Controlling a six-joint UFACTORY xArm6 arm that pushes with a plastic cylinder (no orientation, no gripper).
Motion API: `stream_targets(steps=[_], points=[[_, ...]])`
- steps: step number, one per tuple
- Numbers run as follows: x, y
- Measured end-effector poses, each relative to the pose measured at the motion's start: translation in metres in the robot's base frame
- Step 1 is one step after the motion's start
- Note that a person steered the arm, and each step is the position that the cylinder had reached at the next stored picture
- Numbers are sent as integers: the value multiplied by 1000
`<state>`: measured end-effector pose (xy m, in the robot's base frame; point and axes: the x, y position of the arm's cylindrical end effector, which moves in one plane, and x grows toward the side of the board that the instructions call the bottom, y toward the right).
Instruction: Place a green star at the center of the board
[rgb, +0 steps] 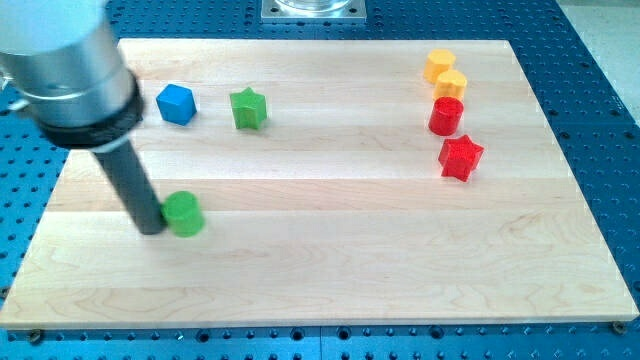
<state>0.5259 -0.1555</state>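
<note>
The green star (248, 108) lies on the wooden board (330, 260) toward the view's upper left. My tip (150, 229) rests on the board at the view's left, touching the left side of a green cylinder (184, 214). The star is well above and to the right of my tip. The rod rises from the tip up to the view's top left corner.
A blue cube (176, 103) sits just left of the green star. At the view's upper right stand a yellow hexagon block (439, 65), a yellow heart block, a red cylinder (446, 115) and a red star (460, 156).
</note>
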Motion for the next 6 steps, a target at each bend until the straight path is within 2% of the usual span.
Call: stream_targets(steps=[1,3,5,6], points=[[4,45],[19,87],[-78,122],[-48,144]])
